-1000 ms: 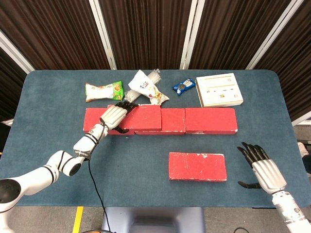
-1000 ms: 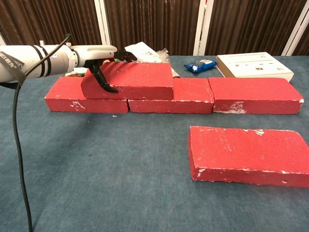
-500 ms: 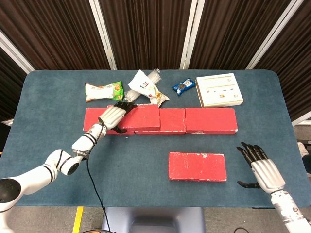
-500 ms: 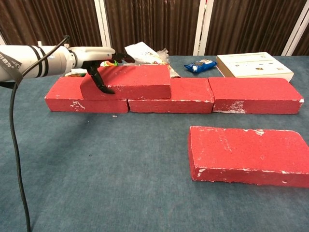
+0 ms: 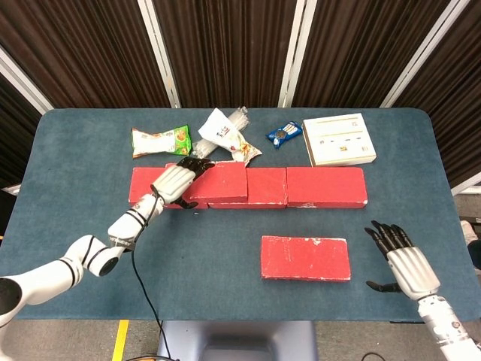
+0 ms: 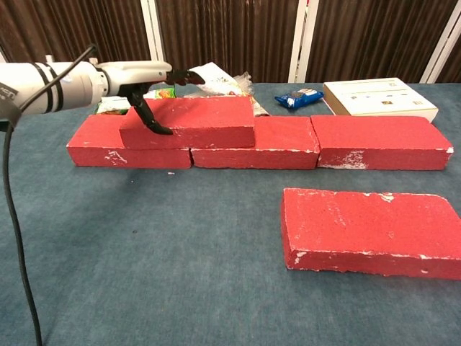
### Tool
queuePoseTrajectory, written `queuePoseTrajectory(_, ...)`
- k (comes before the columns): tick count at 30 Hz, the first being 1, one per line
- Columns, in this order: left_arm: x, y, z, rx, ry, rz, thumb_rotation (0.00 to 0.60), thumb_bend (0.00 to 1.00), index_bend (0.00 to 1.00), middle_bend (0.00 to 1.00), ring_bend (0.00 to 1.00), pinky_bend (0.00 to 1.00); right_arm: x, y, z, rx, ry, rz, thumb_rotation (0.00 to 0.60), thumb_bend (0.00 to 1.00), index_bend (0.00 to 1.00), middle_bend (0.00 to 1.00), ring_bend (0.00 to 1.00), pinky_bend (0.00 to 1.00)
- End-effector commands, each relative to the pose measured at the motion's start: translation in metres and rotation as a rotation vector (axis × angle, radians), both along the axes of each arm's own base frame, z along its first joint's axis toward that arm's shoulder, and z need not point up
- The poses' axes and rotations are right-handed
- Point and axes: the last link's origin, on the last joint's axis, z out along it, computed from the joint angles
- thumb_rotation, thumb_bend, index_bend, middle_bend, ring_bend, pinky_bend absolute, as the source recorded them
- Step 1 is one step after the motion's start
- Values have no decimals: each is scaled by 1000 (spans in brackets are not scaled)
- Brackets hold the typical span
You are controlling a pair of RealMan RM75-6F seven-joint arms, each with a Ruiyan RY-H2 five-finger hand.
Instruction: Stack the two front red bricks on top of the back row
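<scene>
One red brick (image 6: pixel 189 121) sits stacked, left hand (image 5: pixel 174 180) letting go of it; next, the open right hand (image 5: pixel 406 266) takes the front brick (image 5: pixel 306 258).

free: bare desk (image 5: pixel 225 256) around front brick (image 5: pixel 305 258), wide gap to back row (image 5: pixel 301 186) | right hand (image 5: pixel 402 263) apart beside it | blocked: stacked brick (image 6: pixel 189 121) under left hand (image 6: pixel 148 86); snack bags (image 5: pixel 225 135) and box (image 5: pixel 340 139) behind row
</scene>
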Motion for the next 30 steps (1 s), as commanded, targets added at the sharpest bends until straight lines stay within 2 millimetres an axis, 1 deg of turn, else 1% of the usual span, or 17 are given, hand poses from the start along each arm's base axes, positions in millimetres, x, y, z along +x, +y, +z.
queuePoseTrajectory(1,-20,-30,24,49,11,-73,600,242,0,0,0,50,3,1,-6,49,-22,13,600,125,0,0,0,0)
queuePoseTrajectory(3,-37,-49,36,83,36,-91,600,242,0,0,0,49,5,1,-12,87,-42,22,600,125,0,0,0,0)
queuePoseTrajectory(4,-50,-63,43,106,52,-92,600,243,0,0,0,49,8,0,-17,111,-56,26,600,125,0,0,0,0)
queuePoseTrajectory(7,-84,-97,53,139,85,-57,600,242,0,0,0,48,17,-6,-31,151,-72,46,600,123,0,0,0,0)
queuePoseTrajectory(10,-112,-124,59,159,107,-5,600,242,0,0,0,47,31,-17,-48,172,-72,66,600,121,0,0,0,0)
queuePoseTrajectory(13,-134,-139,64,185,122,43,600,242,0,0,0,46,44,-31,-64,194,-49,75,600,121,0,0,0,0)
queuePoseTrajectory(16,-150,-150,67,202,124,82,600,244,0,0,0,46,57,-41,-80,214,-33,76,600,121,0,0,0,0)
queuePoseTrajectory(20,-166,-160,73,225,102,121,600,245,0,0,0,45,70,-48,-98,258,-16,64,600,121,0,0,0,0)
queuePoseTrajectory(25,-183,-168,80,234,62,169,600,252,0,0,0,41,81,-55,-111,293,4,42,600,121,0,0,0,0)
queuePoseTrajectory(30,-192,-170,84,235,40,186,600,255,0,0,0,40,86,-60,-120,298,26,22,600,121,0,0,0,0)
